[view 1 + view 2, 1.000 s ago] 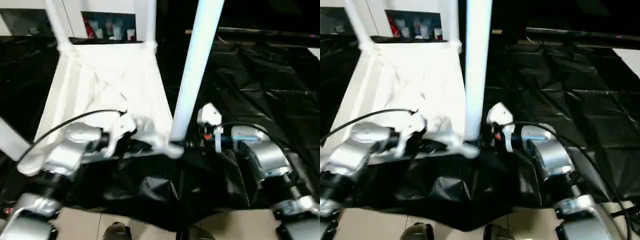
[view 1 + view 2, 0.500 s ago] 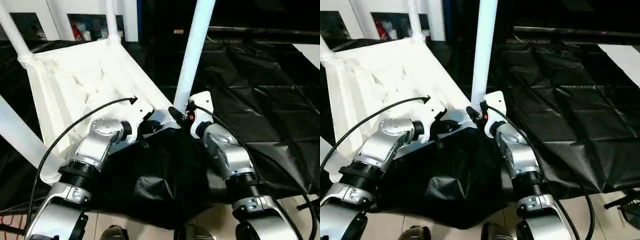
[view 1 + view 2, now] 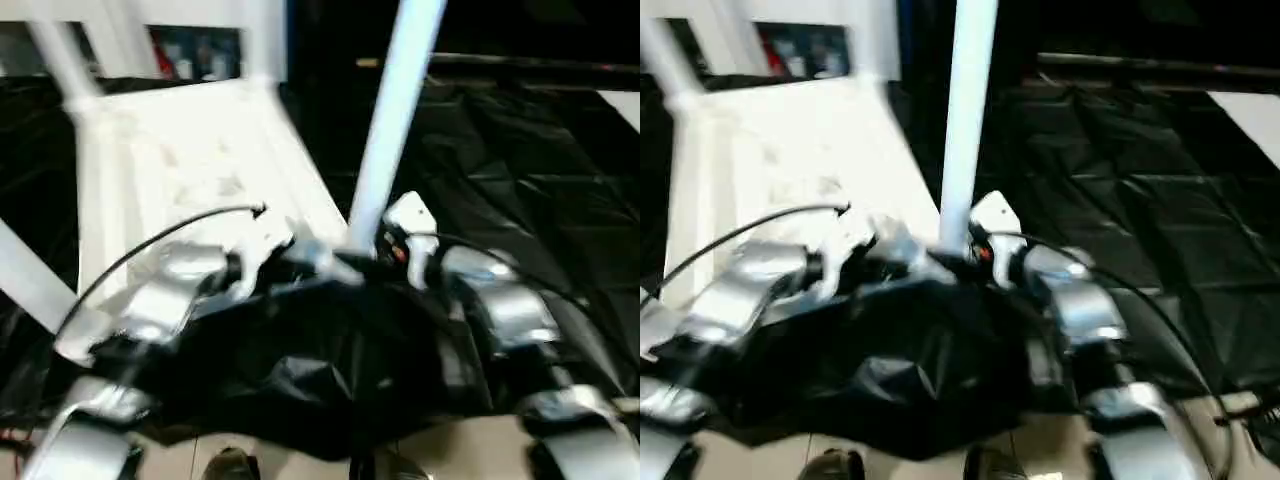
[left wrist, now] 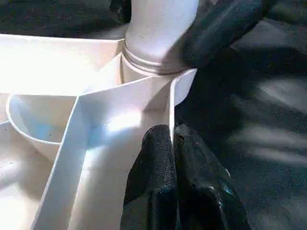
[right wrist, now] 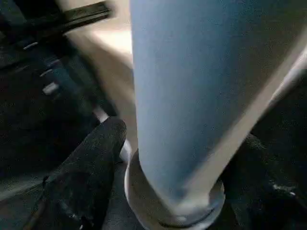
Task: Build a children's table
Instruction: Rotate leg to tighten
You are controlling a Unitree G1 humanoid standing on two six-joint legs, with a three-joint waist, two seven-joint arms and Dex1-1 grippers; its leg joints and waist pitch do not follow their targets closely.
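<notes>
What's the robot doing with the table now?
Left gripper pinching table rim. Right gripper around near leg at its socket. Nothing blocking.

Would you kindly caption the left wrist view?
Left gripper pinching the tabletop's rim beside a seated leg.

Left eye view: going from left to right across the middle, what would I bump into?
Left forearm → table top, lying underside up → upright leg in its near corner → right forearm → black sheeting.
</notes>
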